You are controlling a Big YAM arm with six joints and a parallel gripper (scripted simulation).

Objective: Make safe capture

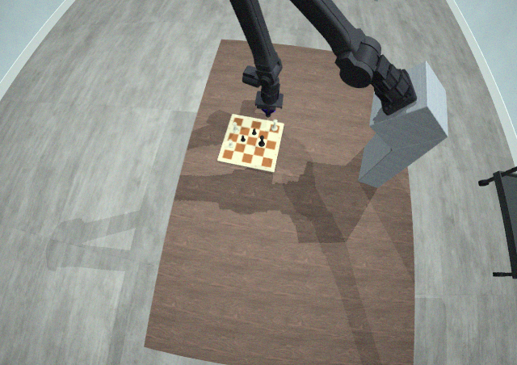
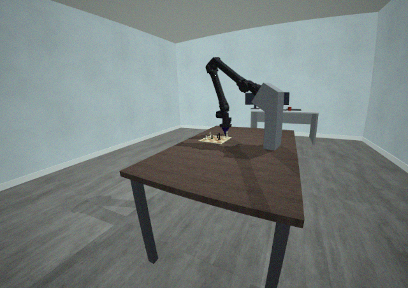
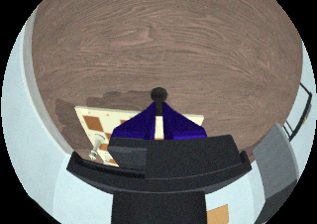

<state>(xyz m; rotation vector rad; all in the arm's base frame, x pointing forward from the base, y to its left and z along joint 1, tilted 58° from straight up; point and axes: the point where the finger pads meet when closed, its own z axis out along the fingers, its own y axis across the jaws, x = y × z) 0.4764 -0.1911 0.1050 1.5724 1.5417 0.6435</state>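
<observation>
Just off the chessboard's edge: my gripper (image 1: pixel 267 112) (image 2: pixel 225 130) (image 3: pixel 158 106) points downward, near the top view's upper right part of the chessboard (image 1: pixel 246 163) (image 2: pixel 210 142) (image 3: pixel 86 109).
My fingers: blue, drawn narrow around a black piece (image 1: pixel 267 115) (image 3: pixel 158 94), whose rounded dark end shows beyond my fingertips in the wrist view. I cannot tell whether it touches the table.
Black pieces on the board: three, all upright; a taller one (image 1: pixel 262 140) (image 2: pixel 218 136), a small one (image 1: pixel 242 138) (image 2: pixel 211 136) toward the left in the top view, and another small one (image 1: pixel 254 132) above and between them there.
White piece nearest me: upright at the top view's upper right corner region (image 1: pixel 275 124) (image 2: pixel 226 134).
Other white pieces: two near the top view's left side, one upper (image 1: pixel 235 127) and one lower (image 1: pixel 230 144); exact squares are too small for me to read.
My arm: black (image 1: pixel 250 23) (image 2: pixel 218 87), bent high, its forearm coming down steeply to the gripper.
Table: dark brown wood (image 1: pixel 292 261) (image 2: pixel 214 166) (image 3: pixel 163 46), under the board and crossed by broad shadows.
Grey stand: pale and angular (image 1: pixel 417 136) (image 2: pixel 273 123) (image 3: pixel 274 157), well apart from the board, carrying my arm.
</observation>
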